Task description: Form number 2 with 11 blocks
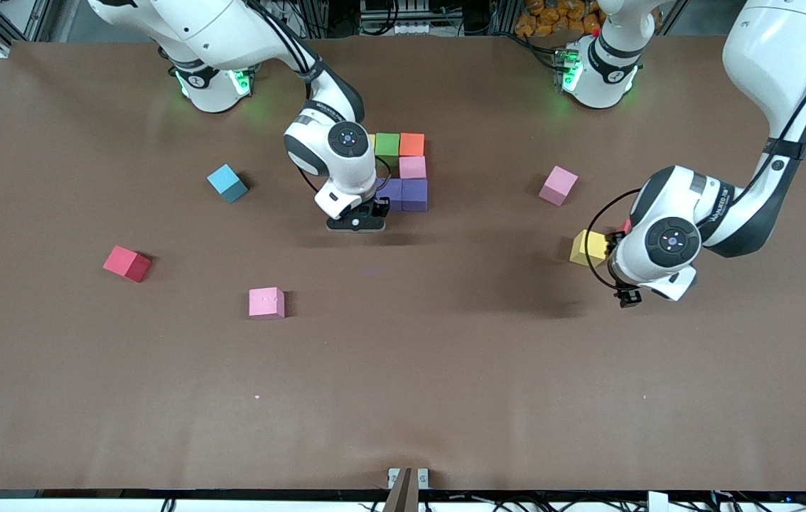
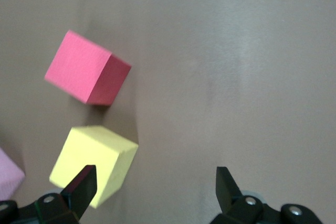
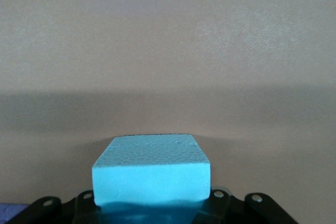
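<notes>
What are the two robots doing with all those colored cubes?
They are building a number 2 out of blocks. The right gripper is shut on a cyan block at the camera-side edge of the part-built figure. The left gripper, jaws open, is over the table beside a yellow block and a red block. Other blocks lie loose: two pink, one cyan and one red.

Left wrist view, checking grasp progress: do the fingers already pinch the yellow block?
No, the open left gripper has the yellow block beside one finger.
</notes>
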Robot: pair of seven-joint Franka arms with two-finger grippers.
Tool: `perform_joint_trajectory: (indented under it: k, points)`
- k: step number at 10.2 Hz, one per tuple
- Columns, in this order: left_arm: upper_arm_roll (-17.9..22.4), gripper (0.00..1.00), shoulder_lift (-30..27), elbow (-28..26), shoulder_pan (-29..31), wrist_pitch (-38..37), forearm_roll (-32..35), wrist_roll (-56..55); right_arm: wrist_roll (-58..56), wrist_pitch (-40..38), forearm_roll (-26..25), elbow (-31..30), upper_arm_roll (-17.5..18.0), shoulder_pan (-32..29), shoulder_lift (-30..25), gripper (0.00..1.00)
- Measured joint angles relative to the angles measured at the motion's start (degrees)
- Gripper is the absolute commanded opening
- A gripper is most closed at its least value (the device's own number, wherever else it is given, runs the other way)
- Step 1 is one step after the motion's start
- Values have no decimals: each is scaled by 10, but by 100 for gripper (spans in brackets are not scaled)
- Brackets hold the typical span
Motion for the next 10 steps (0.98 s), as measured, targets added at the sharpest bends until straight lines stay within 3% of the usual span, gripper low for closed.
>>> perform_joint_trajectory:
  k: [7, 10]
  points:
    - [0, 100, 9, 0, 44, -2, 0, 335, 5, 0, 0, -7, 5, 0, 0, 49]
    - [-5, 100, 6, 3, 52, -2, -27, 533, 6, 0, 0, -8, 5, 0, -1, 50]
